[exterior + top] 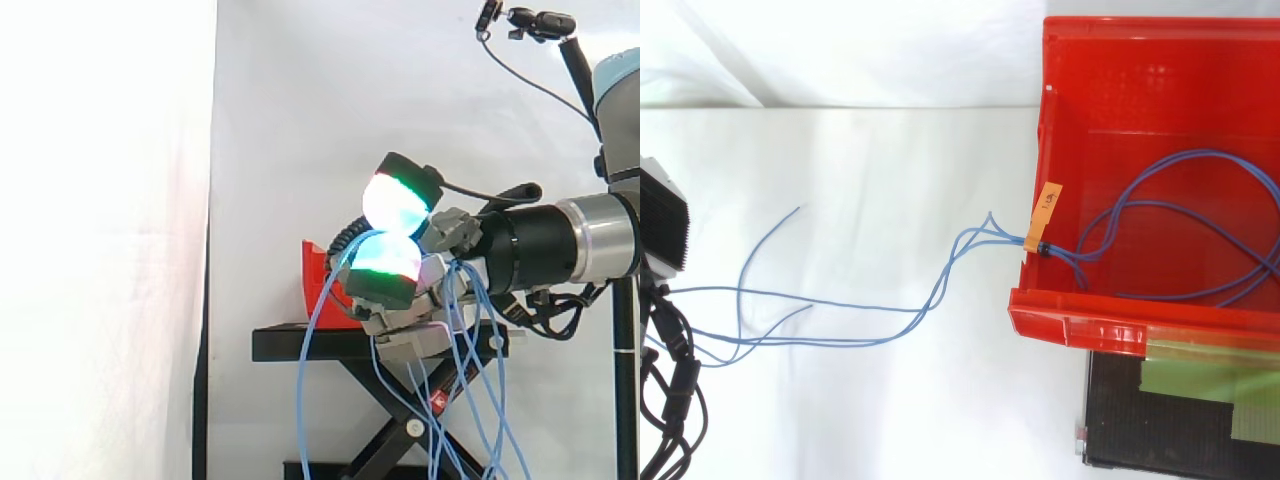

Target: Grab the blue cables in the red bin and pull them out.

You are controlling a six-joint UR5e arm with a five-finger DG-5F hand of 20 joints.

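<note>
From the side, the pull is in progress. The robot hand (395, 285) sits level with the red bin (318, 285), off the near edge of the black stand (310, 345). Its fingers are curled and its glowing pads (400, 203) are pressed close together. The blue cables (310, 330) seem to be pinched between them, though the exact contact is hard to make out. Loops of cable hang slack from the robot hand down past the stand.

From above, the blue cables (1042, 247) are only partly out. Several strands cross the bin's (1050, 150) left wall, where an orange tag (1048, 212) marks them, and run over the white ground to the view's left edge. A good length is coiled on the bin floor.

As I judge it, the next move calls for keeping the grip firm and drawing the robot hand farther from the bin, until the slack is taken up and the coils slide over the wall. The tag may catch on the rim.
</note>
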